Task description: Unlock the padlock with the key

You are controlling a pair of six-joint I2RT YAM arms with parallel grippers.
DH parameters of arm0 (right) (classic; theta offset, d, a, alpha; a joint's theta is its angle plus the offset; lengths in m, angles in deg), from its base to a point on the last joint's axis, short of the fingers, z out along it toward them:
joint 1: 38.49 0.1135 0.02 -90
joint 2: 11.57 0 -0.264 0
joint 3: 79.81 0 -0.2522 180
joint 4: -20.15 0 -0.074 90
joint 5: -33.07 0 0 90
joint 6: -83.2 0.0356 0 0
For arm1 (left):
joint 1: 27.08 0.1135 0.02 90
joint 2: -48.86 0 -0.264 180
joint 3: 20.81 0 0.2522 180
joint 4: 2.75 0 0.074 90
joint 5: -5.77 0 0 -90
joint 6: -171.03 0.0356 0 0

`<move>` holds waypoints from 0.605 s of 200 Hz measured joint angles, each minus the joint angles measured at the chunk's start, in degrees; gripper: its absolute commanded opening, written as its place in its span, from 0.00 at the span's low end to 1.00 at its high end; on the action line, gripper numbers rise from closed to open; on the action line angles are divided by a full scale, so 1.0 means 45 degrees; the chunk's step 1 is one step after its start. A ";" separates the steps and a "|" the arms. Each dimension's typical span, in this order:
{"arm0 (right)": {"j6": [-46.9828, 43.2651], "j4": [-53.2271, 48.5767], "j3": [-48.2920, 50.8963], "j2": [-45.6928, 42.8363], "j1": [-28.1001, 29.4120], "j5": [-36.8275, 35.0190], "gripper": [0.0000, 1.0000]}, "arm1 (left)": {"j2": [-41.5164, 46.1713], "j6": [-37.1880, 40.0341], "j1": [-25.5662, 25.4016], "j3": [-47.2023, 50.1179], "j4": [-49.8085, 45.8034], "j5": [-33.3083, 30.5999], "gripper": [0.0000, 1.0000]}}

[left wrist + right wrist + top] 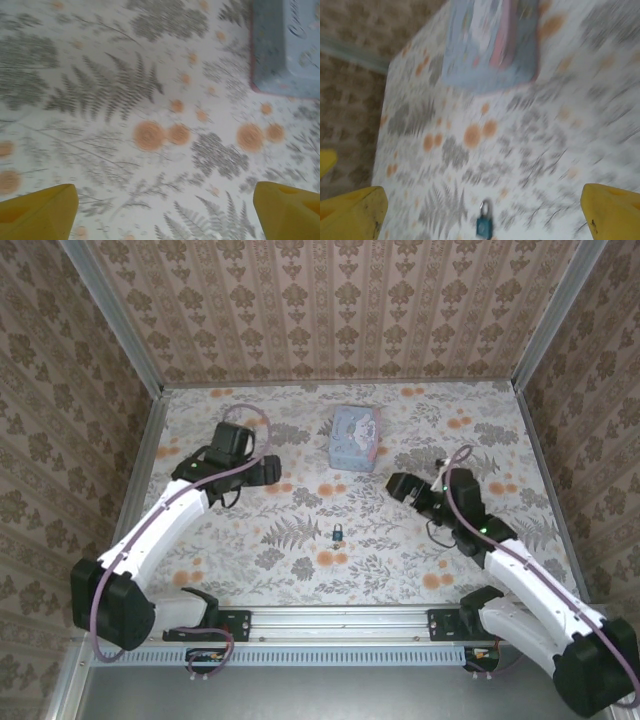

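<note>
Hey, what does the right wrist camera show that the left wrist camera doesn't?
Right wrist camera: the small padlock lying on the floral cloth, low in frame, and the papered wall at left. Left wrist camera: a nearer look at one corner of the pale blue tin. Both: that tin, the cloth, and yellow fingers spread wide, gripping nothing.

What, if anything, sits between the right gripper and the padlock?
Nothing visible. Only bare flowered tabletop lies between the open right gripper and the padlock. The blue tin stands farther back, off that line.
</note>
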 measured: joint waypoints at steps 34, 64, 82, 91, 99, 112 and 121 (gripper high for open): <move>-0.2181 -0.0355 -0.1166 0.0102 -0.1054 -0.3468 1.00 | 0.1083 0.0316 0.1491 0.0622 0.1073 -0.1418 1.00; -0.4410 0.1292 -0.1044 0.1744 -0.1579 -0.6047 1.00 | 0.2161 0.1316 0.2501 0.2501 0.3424 -0.2613 1.00; -0.5484 0.2395 -0.0758 0.2759 -0.1831 -0.6819 0.99 | 0.2511 0.1987 0.3041 0.3759 0.4687 -0.3118 1.00; -0.5984 0.2963 -0.0612 0.3254 -0.1904 -0.7101 1.00 | 0.2652 0.2225 0.3395 0.4333 0.5289 -0.3230 1.00; -0.6334 0.3405 -0.0495 0.3623 -0.1972 -0.7305 1.00 | 0.2803 0.2399 0.3793 0.4867 0.5838 -0.3245 1.00; -0.6863 0.4177 -0.0287 0.4221 -0.2113 -0.7509 0.99 | 0.3036 0.2662 0.4527 0.5707 0.6732 -0.3147 1.00; -0.7140 0.4755 -0.0092 0.4605 -0.2220 -0.7582 1.00 | 0.3089 0.2871 0.4945 0.6173 0.7291 -0.3075 1.00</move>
